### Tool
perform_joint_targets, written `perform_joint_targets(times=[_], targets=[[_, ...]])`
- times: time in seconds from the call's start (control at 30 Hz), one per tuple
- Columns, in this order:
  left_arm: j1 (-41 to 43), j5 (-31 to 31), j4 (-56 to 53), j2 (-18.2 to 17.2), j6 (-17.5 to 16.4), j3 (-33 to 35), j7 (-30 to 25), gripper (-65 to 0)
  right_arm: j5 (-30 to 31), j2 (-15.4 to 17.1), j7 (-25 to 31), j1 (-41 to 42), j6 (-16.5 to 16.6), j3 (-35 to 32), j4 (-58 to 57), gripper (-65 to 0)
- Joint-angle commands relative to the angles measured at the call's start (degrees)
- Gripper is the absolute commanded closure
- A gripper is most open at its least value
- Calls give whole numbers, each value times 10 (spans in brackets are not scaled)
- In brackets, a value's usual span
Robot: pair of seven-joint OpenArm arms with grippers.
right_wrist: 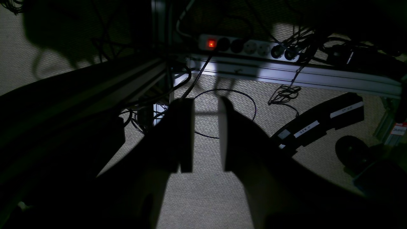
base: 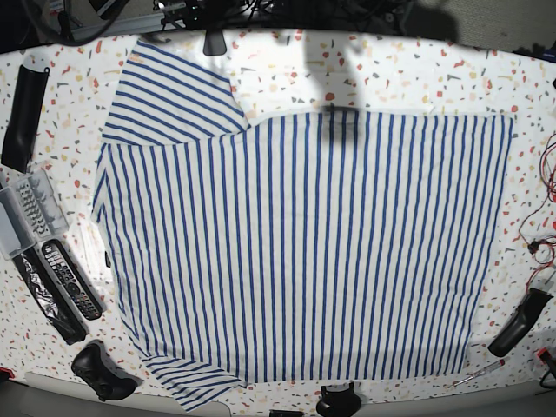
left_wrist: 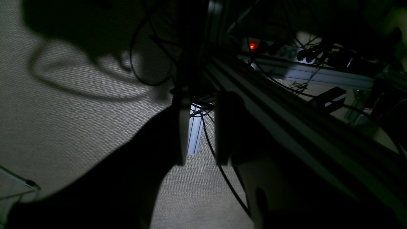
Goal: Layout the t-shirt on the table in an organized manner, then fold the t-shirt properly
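Left hand (left_wrist: 201, 133), right hand (right_wrist: 206, 136) spread, empty, over woven floor (right_wrist: 203, 197); t-shirt (base: 304, 252) flat on table (base: 408, 78).

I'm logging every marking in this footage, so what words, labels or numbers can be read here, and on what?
None can be read.
White labels on the black curved bar in the right wrist view: too blurred.
Red-and-white tag at that view's right edge: too small.
Remote controls in the base view: key markings too small.
The t-shirt: only stripes, no print.
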Motion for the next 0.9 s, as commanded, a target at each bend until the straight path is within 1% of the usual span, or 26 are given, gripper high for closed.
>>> perform_joint_targets(times=[0.0, 0.77, 0.87], targets=[[3, -1, 7, 0, -6, 1, -4, -125, 1, 3, 5, -2, 4, 2, 3, -132], [7, -2, 28, 0, -6, 1, 2, -125, 1, 3, 9, -7, 4, 2, 12, -132], [19, -33, 35, 0, -6, 1, 2, -125, 2, 7, 9, -12, 4, 2, 13, -132]])
